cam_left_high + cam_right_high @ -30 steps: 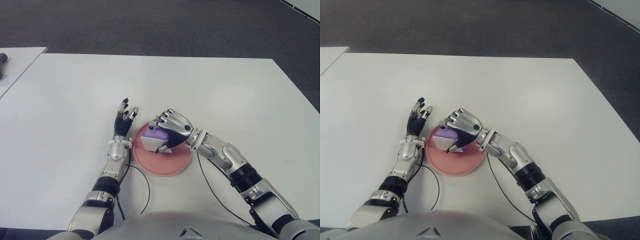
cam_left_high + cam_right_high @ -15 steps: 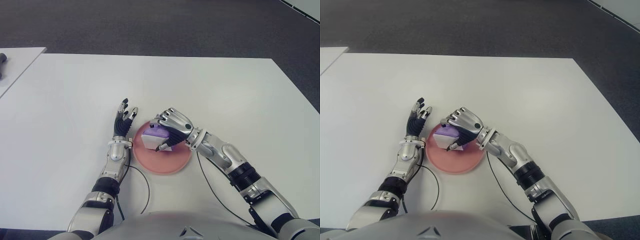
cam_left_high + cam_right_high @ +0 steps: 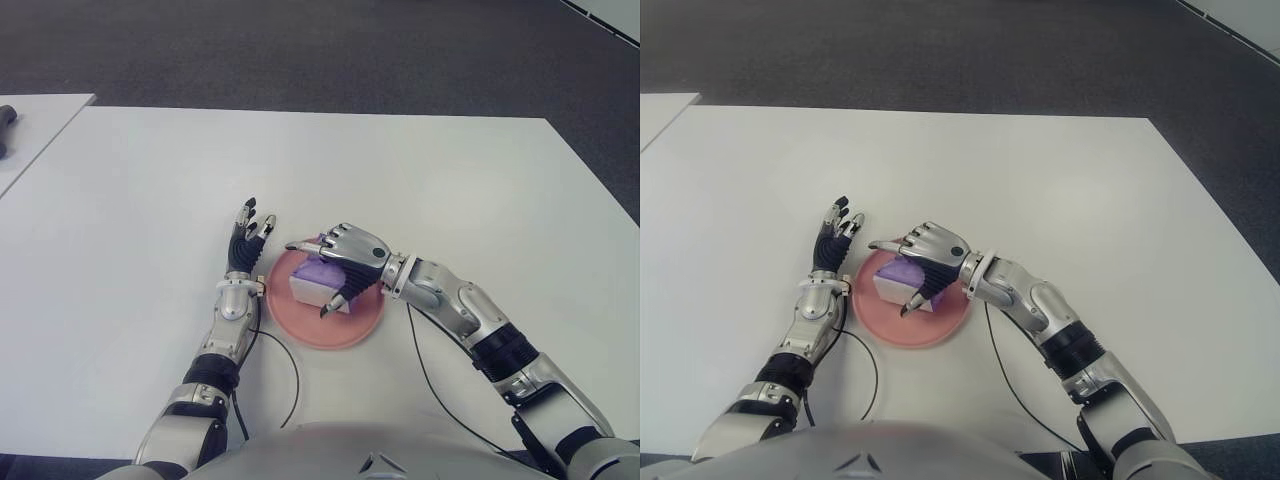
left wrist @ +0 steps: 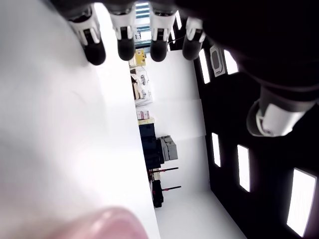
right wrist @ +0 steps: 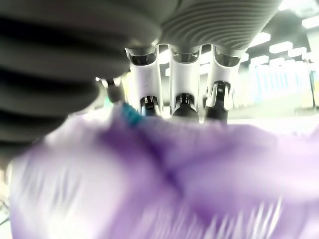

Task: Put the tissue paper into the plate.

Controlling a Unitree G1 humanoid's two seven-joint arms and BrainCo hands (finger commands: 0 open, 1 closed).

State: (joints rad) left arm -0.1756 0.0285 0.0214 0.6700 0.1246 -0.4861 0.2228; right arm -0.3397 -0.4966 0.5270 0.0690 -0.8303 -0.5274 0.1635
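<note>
The tissue paper (image 3: 318, 281) is lying in the plate (image 3: 345, 330) near the table's (image 3: 450, 190) front edge. The right hand (image 3: 345, 262) is hovering spread above it, gripping nothing. The left hand (image 3: 246, 243) is resting open beside the plate.

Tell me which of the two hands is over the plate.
The right hand, fingers spread above the tissue pack on the pink plate; the left hand is beside it.

My right hand (image 3: 340, 262) has a silver metal back and dark fingertips. My left hand (image 3: 247, 240) is black with silver joints. Both forearms are silver with black ribbed bands at the joints. A thin black cable runs from each wrist.
</note>
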